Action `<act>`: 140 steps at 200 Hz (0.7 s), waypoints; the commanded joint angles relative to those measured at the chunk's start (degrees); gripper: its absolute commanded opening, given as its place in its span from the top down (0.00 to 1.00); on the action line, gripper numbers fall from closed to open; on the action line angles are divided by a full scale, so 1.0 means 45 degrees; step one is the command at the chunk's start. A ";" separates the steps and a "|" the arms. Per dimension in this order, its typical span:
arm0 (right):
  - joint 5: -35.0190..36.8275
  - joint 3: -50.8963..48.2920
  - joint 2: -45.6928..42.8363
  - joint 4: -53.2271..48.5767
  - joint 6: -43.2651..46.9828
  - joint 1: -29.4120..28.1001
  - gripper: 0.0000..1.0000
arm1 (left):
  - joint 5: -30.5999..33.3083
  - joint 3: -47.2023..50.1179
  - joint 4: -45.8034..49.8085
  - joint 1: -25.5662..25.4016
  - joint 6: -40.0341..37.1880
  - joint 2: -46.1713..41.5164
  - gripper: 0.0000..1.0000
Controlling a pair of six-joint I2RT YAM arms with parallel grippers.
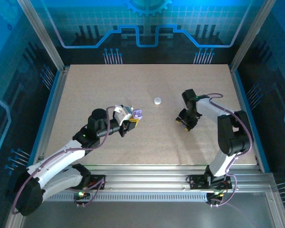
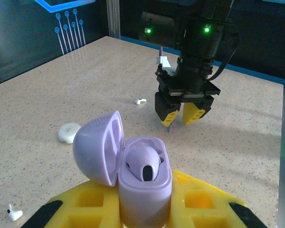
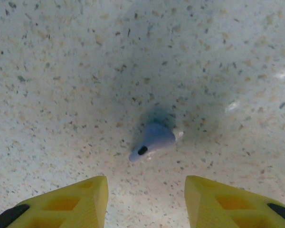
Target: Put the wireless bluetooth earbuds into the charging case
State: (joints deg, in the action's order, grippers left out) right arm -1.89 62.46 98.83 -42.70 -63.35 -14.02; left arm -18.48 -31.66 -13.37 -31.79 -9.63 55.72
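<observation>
Left wrist view has the lavender charging case (image 2: 147,192) standing open, its lid (image 2: 97,147) swung out to the left. One seated lavender bud (image 2: 145,166) rests in a well of the case; the space beside it cannot be made out. The left end effector (image 2: 145,211) is clamped on the lower body of the case, a yellow finger pressed against each side, and holds it above the table (image 2: 237,142).

A white earbud (image 2: 140,101) lies on the table beyond the case. A white round piece (image 2: 68,132) lies to its left, and a second white earbud (image 2: 13,212) is near the bottom left corner.

From the top external view, the left arm stretches from its base toward the table's middle, with the case (image 1: 137,114) at its tip. The right arm is folded at the elbow, and its forearm angles back toward the centre. The right end effector (image 1: 185,124) points down at the table, well apart from the case.

From the right wrist, the right end effector (image 3: 146,186) is parted and grips nothing. A loose lavender earbud (image 3: 152,140) lies on the table just ahead of the gap between its yellow fingers (image 3: 80,202), clear of both.
</observation>
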 commanded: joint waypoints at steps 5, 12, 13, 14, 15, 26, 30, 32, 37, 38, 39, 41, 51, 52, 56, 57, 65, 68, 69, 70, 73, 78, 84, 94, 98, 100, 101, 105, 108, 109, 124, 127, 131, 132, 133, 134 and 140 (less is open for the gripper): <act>-0.0010 0.0319 0.0450 0.0216 0.0093 0.0281 0.53 | 0.0316 -0.0172 0.0275 -0.0094 -0.0435 -0.0215 0.84; -0.0030 0.0349 0.0567 0.0283 0.0113 0.0302 0.54 | 0.0318 -0.0172 0.0275 -0.0103 -0.0451 -0.0196 0.84; -0.0039 0.0354 0.0592 0.0286 0.0123 0.0303 0.54 | 0.0318 -0.0172 0.0275 -0.0093 -0.0455 -0.0196 0.84; -0.0044 0.0357 0.0614 0.0297 0.0128 0.0313 0.54 | 0.0318 -0.0172 0.0275 -0.0089 -0.0456 -0.0186 0.84; -0.0046 0.0358 0.0635 0.0303 0.0130 0.0308 0.54 | 0.0318 -0.0172 0.0285 -0.0096 -0.0457 -0.0181 0.84; -0.0097 0.0450 0.0817 0.0309 0.0207 0.0359 0.55 | 0.0318 -0.0191 0.0339 -0.0101 -0.0465 -0.0157 0.84; -0.0088 0.0486 0.0876 0.0294 0.0244 0.0379 0.55 | 0.0318 -0.0206 0.0351 -0.0092 -0.0466 -0.0157 0.84; -0.0073 0.0509 0.0920 0.0258 0.0264 0.0381 0.56 | 0.0318 -0.0209 0.0352 -0.0101 -0.0475 -0.0157 0.84; -0.0041 0.0532 0.0962 0.0250 0.0285 0.0395 0.56 | 0.0317 -0.0211 0.0382 -0.0101 -0.0487 -0.0155 0.84; -0.0035 0.0534 0.0975 0.0250 0.0287 0.0398 0.56 | 0.0317 -0.0211 0.0387 -0.0102 -0.0492 -0.0146 0.84; -0.0032 0.0534 0.0981 0.0250 0.0288 0.0390 0.56 | 0.0317 -0.0211 0.0389 -0.0103 -0.0495 -0.0151 0.84; -0.0030 0.0535 0.1011 0.0250 0.0289 0.0388 0.56 | 0.0318 -0.0220 0.0401 -0.0089 -0.0497 -0.0141 0.84; -0.0058 0.0540 0.1114 0.0288 0.0289 0.0420 0.56 | 0.0347 -0.0230 0.0440 -0.0103 -0.0541 -0.0156 0.84; -0.0063 0.0537 0.1119 0.0288 0.0289 0.0420 0.56 | 0.0352 -0.0230 0.0445 -0.0093 -0.0539 -0.0157 0.84; -0.0068 0.0535 0.1156 0.0306 0.0299 0.0430 0.56 | 0.0375 -0.0235 0.0467 -0.0098 -0.0569 -0.0157 0.84; -0.0068 0.0535 0.1170 0.0307 0.0304 0.0435 0.56 | 0.0385 -0.0233 0.0469 -0.0101 -0.0572 -0.0157 0.84; -0.0068 0.0547 0.1255 0.0288 0.0319 0.0454 0.56 | 0.0400 -0.0250 0.0489 -0.0097 -0.0603 -0.0139 0.84; -0.0073 0.0536 0.1280 0.0306 0.0330 0.0459 0.56 | 0.0430 -0.0250 0.0509 -0.0090 -0.0623 -0.0137 0.84; -0.0071 0.0536 0.1290 0.0307 0.0329 0.0459 0.56 | 0.0423 -0.0250 0.0509 -0.0097 -0.0628 -0.0137 0.84; -0.0060 0.0535 0.1295 0.0308 0.0329 0.0469 0.56 | 0.0429 -0.0259 0.0509 -0.0100 -0.0631 -0.0137 0.84; -0.0052 0.0535 0.1314 0.0335 0.0328 0.0475 0.56 | 0.0444 -0.0251 0.0509 -0.0093 -0.0631 -0.0137 0.84; -0.0061 0.0535 0.1345 0.0362 0.0328 0.0496 0.56 | 0.0459 -0.0250 0.0526 -0.0103 -0.0633 -0.0127 0.84; -0.0047 0.0535 0.1388 0.0403 0.0348 0.0507 0.57 | 0.0473 -0.0259 0.0529 -0.0103 -0.0638 -0.0120 0.84; -0.0017 0.0602 0.1458 0.0406 0.0394 0.0536 0.58 | 0.0469 -0.0255 0.0558 -0.0103 -0.0652 -0.0098 0.84; 0.0000 0.0622 0.1485 0.0388 0.0420 0.0533 0.59 | 0.0474 -0.0268 0.0567 -0.0101 -0.0662 -0.0080 0.84; 0.0007 0.0640 0.1493 0.0377 0.0434 0.0536 0.59 | 0.0474 -0.0269 0.0568 -0.0098 -0.0660 -0.0079 0.84; 0.0009 0.0646 0.1514 0.0372 0.0440 0.0537 0.59 | 0.0474 -0.0279 0.0568 -0.0091 -0.0667 -0.0079 0.84; 0.0010 0.0676 0.1532 0.0339 0.0473 0.0538 0.59 | 0.0474 -0.0260 0.0568 -0.0096 -0.0664 -0.0082 0.84; 0.0027 0.0704 0.1569 0.0315 0.0498 0.0538 0.60 | 0.0489 -0.0268 0.0568 -0.0100 -0.0665 -0.0079 0.84; 0.0028 0.0707 0.1571 0.0312 0.0501 0.0538 0.60 | 0.0491 -0.0269 0.0568 -0.0102 -0.0659 -0.0088 0.84; 0.0053 0.0788 0.1657 0.0221 0.0631 0.0538 0.62 | 0.0489 -0.0269 0.0568 -0.0100 -0.0654 -0.0059 0.84; 0.0081 0.0813 0.1670 0.0212 0.0640 0.0538 0.63 | 0.0493 -0.0269 0.0570 -0.0093 -0.0654 -0.0042 0.84; 0.0088 0.0809 0.1688 0.0196 0.0659 0.0535 0.64 | 0.0493 -0.0269 0.0569 -0.0100 -0.0660 -0.0040 0.84; 0.0088 0.0808 0.1680 0.0194 0.0669 0.0536 0.64 | 0.0493 -0.0279 0.0568 -0.0102 -0.0666 -0.0039 0.84; 0.0088 0.0808 0.1676 0.0193 0.0675 0.0537 0.64 | 0.0493 -0.0274 0.0568 -0.0103 -0.0660 -0.0030 0.84; 0.0088 0.0808 0.1674 0.0192 0.0677 0.0537 0.64 | 0.0493 -0.0272 0.0568 -0.0103 -0.0657 -0.0025 0.84; 0.0088 0.0821 0.1692 0.0173 0.0697 0.0538 0.65 | 0.0469 -0.0272 0.0567 -0.0090 -0.0655 -0.0020 0.84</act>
State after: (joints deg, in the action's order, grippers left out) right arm -1.91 65.01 104.66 -42.50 -61.28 -12.32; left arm -17.10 -31.66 -10.92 -31.79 -11.11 55.70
